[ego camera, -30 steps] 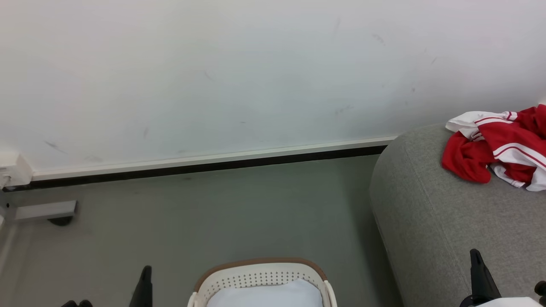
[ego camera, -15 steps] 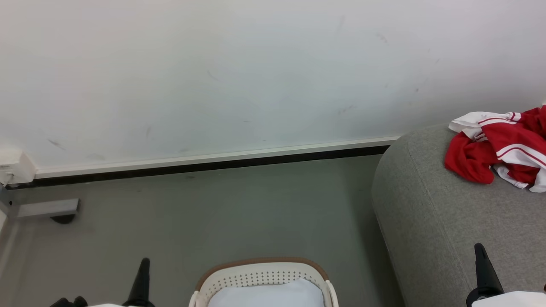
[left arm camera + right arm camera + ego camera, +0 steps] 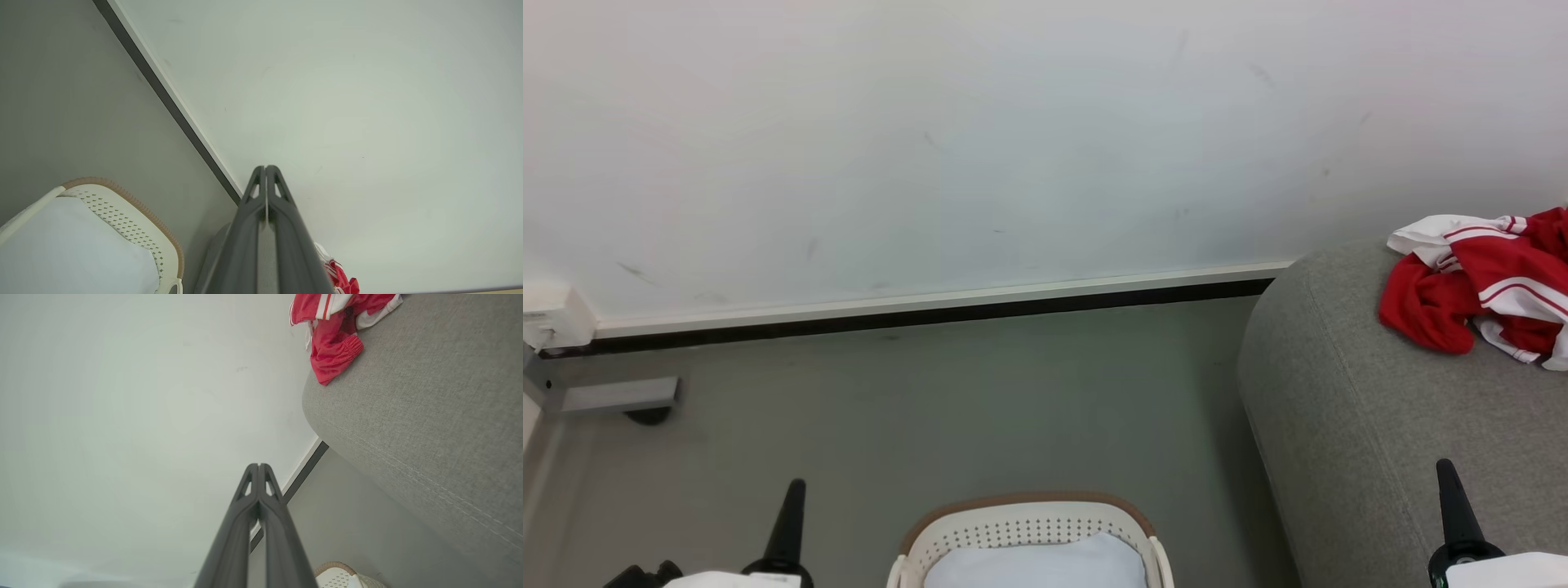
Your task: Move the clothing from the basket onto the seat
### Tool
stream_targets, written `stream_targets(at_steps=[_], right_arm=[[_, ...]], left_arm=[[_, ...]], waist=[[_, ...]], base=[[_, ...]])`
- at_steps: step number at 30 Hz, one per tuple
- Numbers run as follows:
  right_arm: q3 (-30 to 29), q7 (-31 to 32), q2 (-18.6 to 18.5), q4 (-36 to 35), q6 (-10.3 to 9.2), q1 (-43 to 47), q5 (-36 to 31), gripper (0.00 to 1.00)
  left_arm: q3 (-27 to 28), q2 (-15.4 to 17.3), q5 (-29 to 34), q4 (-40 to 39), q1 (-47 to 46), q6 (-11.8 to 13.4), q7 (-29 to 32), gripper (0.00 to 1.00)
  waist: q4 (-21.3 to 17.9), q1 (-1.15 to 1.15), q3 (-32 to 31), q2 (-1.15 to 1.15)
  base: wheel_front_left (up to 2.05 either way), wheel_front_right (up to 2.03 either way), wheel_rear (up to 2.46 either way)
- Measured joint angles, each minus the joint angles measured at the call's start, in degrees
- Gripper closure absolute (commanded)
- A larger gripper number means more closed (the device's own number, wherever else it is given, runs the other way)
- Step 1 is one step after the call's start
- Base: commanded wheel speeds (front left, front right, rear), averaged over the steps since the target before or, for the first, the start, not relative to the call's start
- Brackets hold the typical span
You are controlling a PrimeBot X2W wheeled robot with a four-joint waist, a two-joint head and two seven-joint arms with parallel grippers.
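Clothing [image 3: 1478, 282] lies crumpled on seat [image 3: 1356, 425], right edge; basket [image 3: 1021, 500] bottom centre; left end effector [image 3: 796, 487] and right end effector [image 3: 1445, 467] pressed together, empty.

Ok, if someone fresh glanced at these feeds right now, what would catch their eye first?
The bright red and white clothing stands out first, lying crumpled on top of the grey seat at the right of the head view. Next comes the basket on the floor at bottom centre, with a plain pale cloth inside. The left tool and right tool are both shut and hold nothing.
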Motion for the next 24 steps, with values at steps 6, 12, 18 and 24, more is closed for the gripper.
stream_targets(at_steps=[6, 12, 18, 24], right_arm=[[-0.3, 0.8, 0.0, -0.3, 0.00, -0.1, 3.5, 1.00], [-0.6, 1.6, 0.0, -0.6, 0.00, -0.4, 6.8, 1.00], [-0.9, 2.4, 0.0, -1.0, -0.01, -0.6, 9.9, 1.00], [-1.1, 3.0, -0.1, -1.4, -0.01, -0.8, 12.9, 1.00]], left_arm=[[0.4, 0.0, -3.2, -0.1, -0.5, -0.3, 1.0, 1.00], [0.8, 0.0, -6.2, -0.1, -1.0, -0.6, 1.6, 1.00], [1.3, 0.0, -8.7, -0.2, -1.3, -0.7, 2.5, 1.00], [1.6, 0.0, -11.1, -0.2, -1.8, -1.1, 3.1, 1.00]], waist=[[0.2, 0.00, 0.0, 0.00], [0.4, 0.00, 0.1, 0.00], [0.5, 0.00, 0.1, 0.00], [0.7, 0.00, 0.2, 0.00]], base=[[0.00, 0.00, 0.00], [0.00, 0.00, 0.00], [0.00, 0.00, 0.00], [0.00, 0.00, 0.00]])
